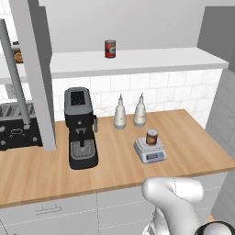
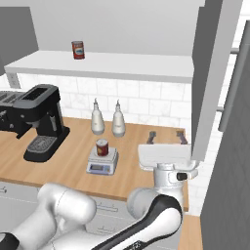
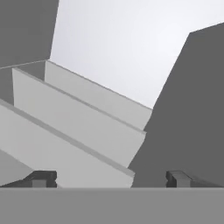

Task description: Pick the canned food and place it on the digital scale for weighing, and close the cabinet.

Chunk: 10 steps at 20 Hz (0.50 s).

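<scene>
Two cans are in sight: the canned food (image 1: 152, 137), dark red with an orange-tan label, stands upright on the weighing plate of the digital scale (image 1: 150, 150), and a similar red can with a whitish label (image 1: 109, 48) stands alone on the pale shelf (image 1: 151, 59) of the cabinet (image 2: 213, 73). The scale sits on the wooden counter (image 1: 46, 172) with its sloped display panel facing the front edge, in front of two pale bottles (image 1: 120, 113) that stand side by side against the tiled wall. A black coffee machine (image 1: 80, 126) stands well to the left of the scale, and a dark toaster (image 1: 16, 126) lies beyond it, partly hidden by the cabinet's left door (image 1: 36, 69), which hangs open with its long bar handle toward the room. In the right base view the cabinet's right door also stands open, edge-on to the camera. The gripper (image 2: 166, 138) is raised beside that right door, over the right end of the counter, its jaws spread wide apart and holding nothing. In the hand view the two dark fingertips (image 3: 41, 178) stand far apart at the bottom, looking up at pale grey cabinet panels and a darker door face.
</scene>
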### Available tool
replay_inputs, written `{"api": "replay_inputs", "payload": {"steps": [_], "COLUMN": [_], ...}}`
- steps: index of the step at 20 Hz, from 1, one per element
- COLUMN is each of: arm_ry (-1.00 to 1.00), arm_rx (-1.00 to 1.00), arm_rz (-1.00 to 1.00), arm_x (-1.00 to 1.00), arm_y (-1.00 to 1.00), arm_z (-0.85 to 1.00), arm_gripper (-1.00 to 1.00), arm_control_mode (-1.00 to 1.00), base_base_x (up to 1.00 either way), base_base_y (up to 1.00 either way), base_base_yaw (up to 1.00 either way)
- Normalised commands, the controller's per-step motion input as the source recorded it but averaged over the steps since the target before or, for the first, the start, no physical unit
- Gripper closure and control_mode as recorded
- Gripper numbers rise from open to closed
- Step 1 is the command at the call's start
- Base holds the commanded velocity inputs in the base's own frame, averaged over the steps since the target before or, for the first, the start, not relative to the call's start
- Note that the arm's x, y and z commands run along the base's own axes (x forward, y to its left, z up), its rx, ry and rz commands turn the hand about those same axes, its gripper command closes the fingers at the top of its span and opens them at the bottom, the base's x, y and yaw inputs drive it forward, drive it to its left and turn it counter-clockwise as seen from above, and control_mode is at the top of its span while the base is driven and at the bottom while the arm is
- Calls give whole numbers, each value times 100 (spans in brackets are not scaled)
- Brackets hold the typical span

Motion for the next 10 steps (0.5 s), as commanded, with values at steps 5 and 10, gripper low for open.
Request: {"api": "replay_inputs", "payload": {"steps": [5,10], "arm_ry": [1,0], "arm_rx": [2,4], "arm_rz": [-17,-11], "arm_x": [29,6], "arm_y": [-61,-72], "arm_z": [-24,-16], "arm_gripper": [-100,-100], "arm_control_mode": [-100,-100], "base_base_x": [0,0], "base_base_y": [0,0], "base_base_yaw": [0,0]}}
